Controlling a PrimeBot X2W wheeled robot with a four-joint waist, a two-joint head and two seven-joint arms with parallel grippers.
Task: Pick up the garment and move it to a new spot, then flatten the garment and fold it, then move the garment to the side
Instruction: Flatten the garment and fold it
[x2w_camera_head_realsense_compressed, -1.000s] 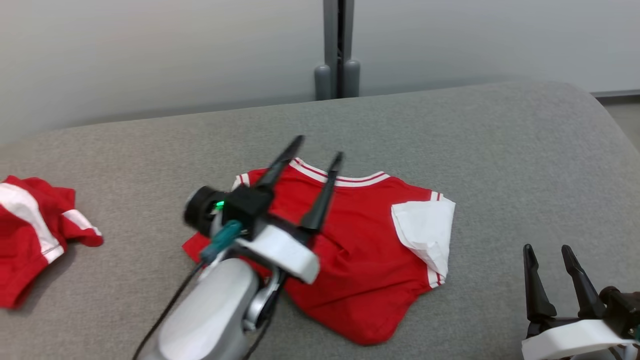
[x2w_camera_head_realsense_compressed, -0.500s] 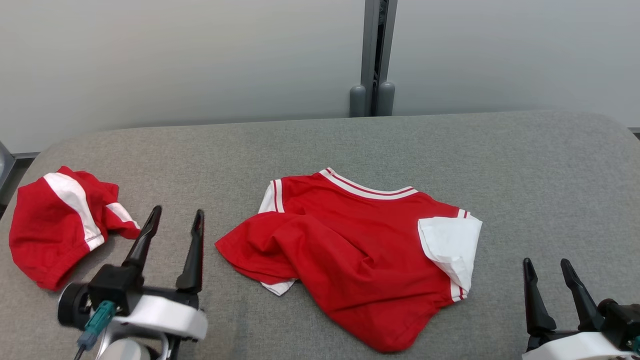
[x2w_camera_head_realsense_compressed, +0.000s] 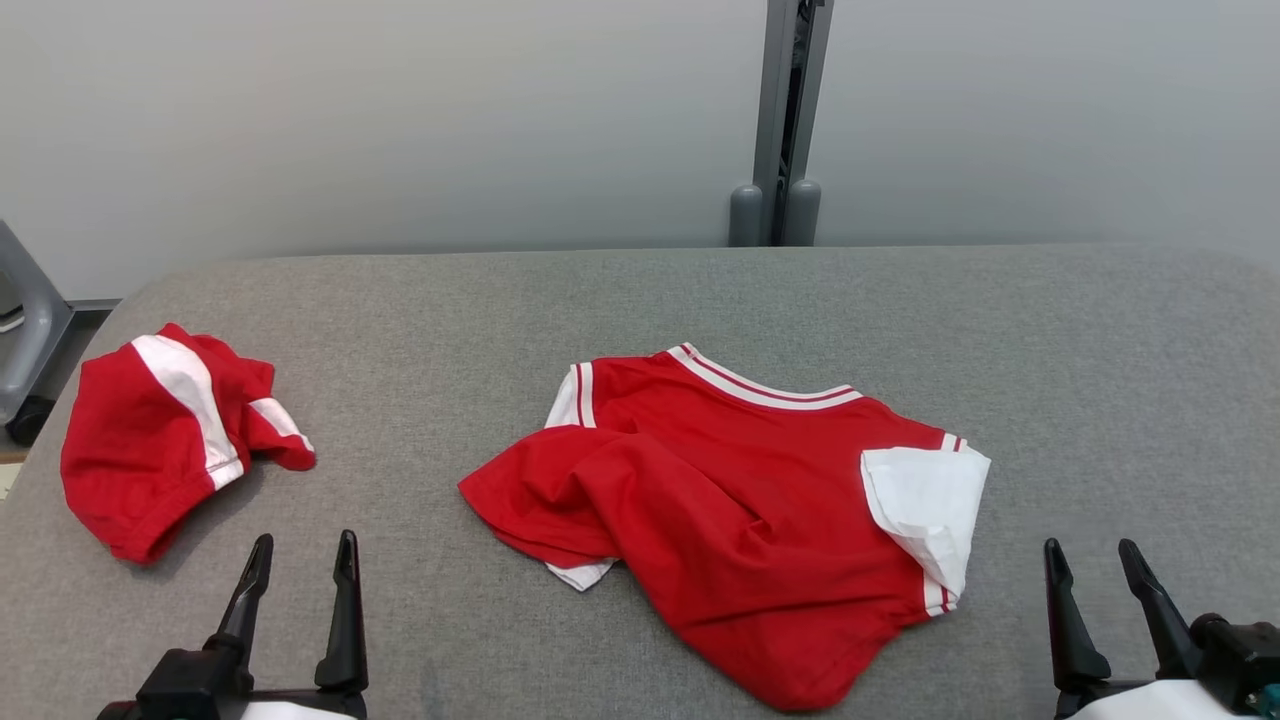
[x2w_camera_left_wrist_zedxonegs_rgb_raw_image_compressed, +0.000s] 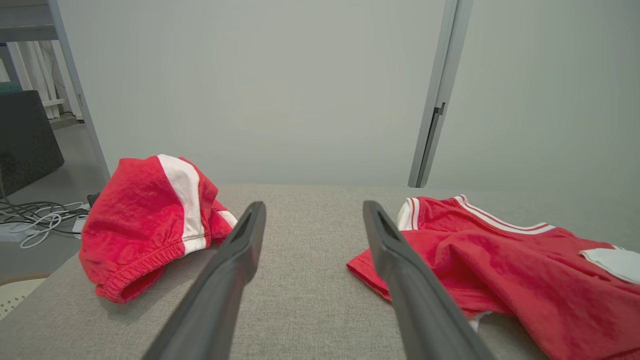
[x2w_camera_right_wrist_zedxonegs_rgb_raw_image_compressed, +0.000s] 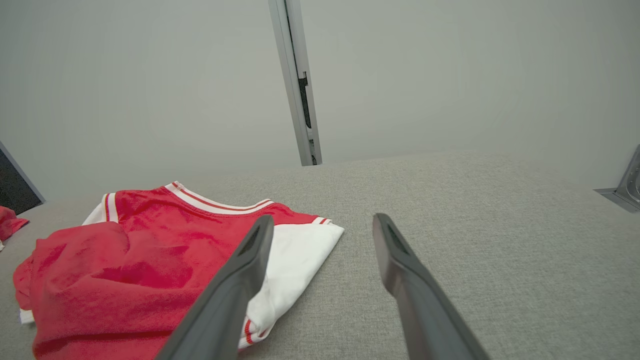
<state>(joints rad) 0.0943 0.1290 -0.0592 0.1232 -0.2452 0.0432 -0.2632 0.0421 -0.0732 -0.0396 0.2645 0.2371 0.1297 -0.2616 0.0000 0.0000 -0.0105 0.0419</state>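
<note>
Grippers: 2, with 4 dark fingers in all. Entry one, left gripper (x2w_camera_head_realsense_compressed: 305, 540), at 7 o'clock of the head view, fingers spread as wide as they go, nothing between them, clear of all cloth. Entry two, right gripper (x2w_camera_head_realsense_compressed: 1088, 545), at 5 o'clock, likewise spread wide and empty, near the white sleeve on that side but apart from it.

Garments: 2, both red with white trim, lying well apart.

Item 1: shirt (x2w_camera_head_realsense_compressed: 740, 540), the task's piece, at the centre of the grey cushion (x2w_camera_head_realsense_compressed: 640, 300), leaning toward 4 o'clock. Loose and rumpled, not flat.
- Collar band (x2w_camera_head_realsense_compressed: 765, 388): 1, white with a red stripe, at the 12 o'clock edge.
- White sleeves: 2. One sleeve (x2w_camera_head_realsense_compressed: 925, 510) at 3 o'clock, folded in over the red body. The other at 10 o'clock, mostly covered by a red flap turned over it.
- White scrap (x2w_camera_head_realsense_compressed: 580, 573): 1, peeking from beneath at 7 o'clock; hem or lining, cannot tell.

Item 2: shorts (x2w_camera_head_realsense_compressed: 150, 450), bunched at 9 o'clock near the cushion's edge, white side stripe uppermost, gathered elastic edge facing the left wrist view.

Fixtures: post (x2w_camera_head_realsense_compressed: 790, 100), 1, grey, at 12 o'clock against the pale wall (x2w_camera_head_realsense_compressed: 400, 120). Rounded grey stubs (x2w_camera_head_realsense_compressed: 745, 215) at its foot, 2. Cables (x2w_camera_left_wrist_zedxonegs_rgb_raw_image_compressed: 35, 220), a loose tangle on the floor beyond 9 o'clock, number not countable.
</note>
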